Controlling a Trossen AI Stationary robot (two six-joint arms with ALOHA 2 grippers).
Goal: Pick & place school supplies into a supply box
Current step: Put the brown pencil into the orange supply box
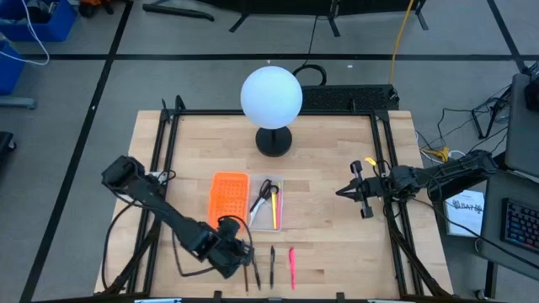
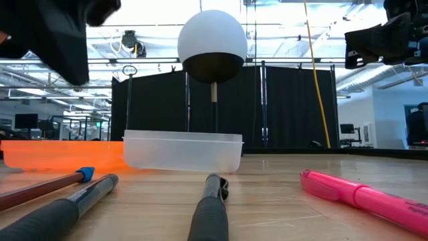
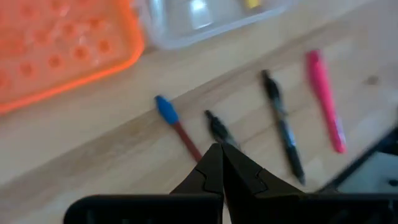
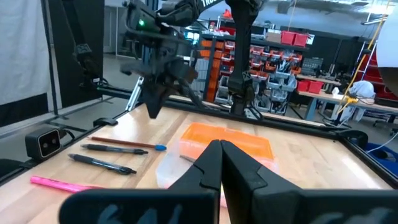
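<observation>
**Left gripper poised over the loose pens beside the supply box**

The supply box [image 1: 265, 204] lies open near the middle of the surface [image 1: 337, 252], its orange half [image 1: 229, 195] joined to the clear tray. The scissors [image 1: 266, 192] and a yellow pencil [image 1: 274, 210] already lie in the clear tray. Outside the box, on the side away from the white globe lamp [image 1: 271, 95], four items wait in a row: a brown pencil with a blue cap [image 3: 176, 123], two black pens [image 3: 283, 124] and a pink pen [image 3: 324, 99].

The left gripper [image 3: 221, 163] hangs just above the brown pencil and the nearer black pen [image 3: 217, 126], its fingers pressed together and holding nothing. The right gripper [image 1: 344, 192] waits well off the box's clear-tray side, its fingers likewise together and empty.

The step in hand looks to be picking one of these loose items. To do it well, the fingers should part before descending, straddle a single shaft crosswise near its middle, and stay clear of the neighbour, since the pencil and nearer pen lie close together.

From above, the left gripper covers part of the pencil and nearer pen. The left wrist view is blurred, so which item the tips are aimed at cannot be settled. The tray's contents are unreadable in the low view.
</observation>
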